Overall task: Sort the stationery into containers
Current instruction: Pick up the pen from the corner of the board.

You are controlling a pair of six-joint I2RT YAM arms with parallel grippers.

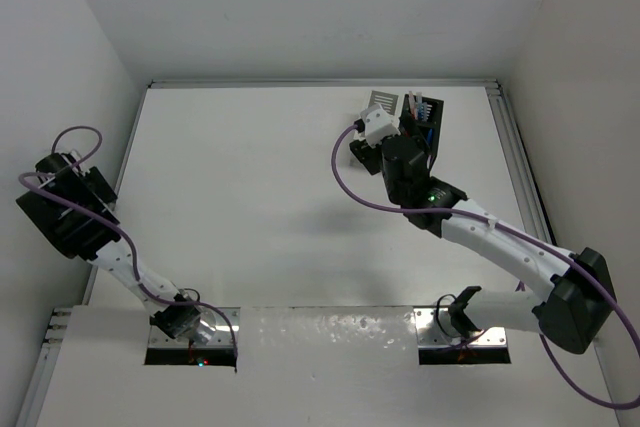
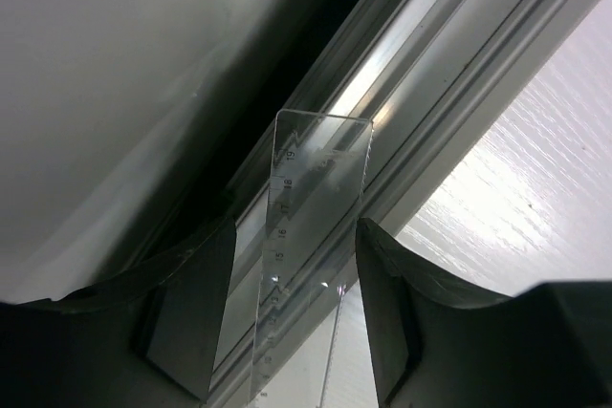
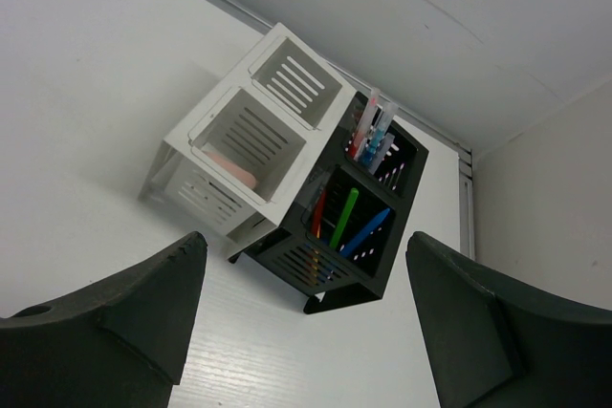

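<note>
Near done: coloured pens [image 3: 342, 217] stand in the black slatted box [image 3: 378, 279], pink eraser block [image 3: 229, 167] in the adjoining white slatted box [image 3: 206, 136], right tool [image 3: 304, 241] spread and empty above them, left tool [image 2: 296, 236] part open around a clear plastic ruler [image 2: 316, 198] at the left edge of the table [image 1: 250, 197], seemingly last to sort.

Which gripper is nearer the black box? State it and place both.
Right. The right gripper hovers open over the black box, looking down into its compartments. The left gripper is far off on the opposite side, over the rail at the left edge.
</note>
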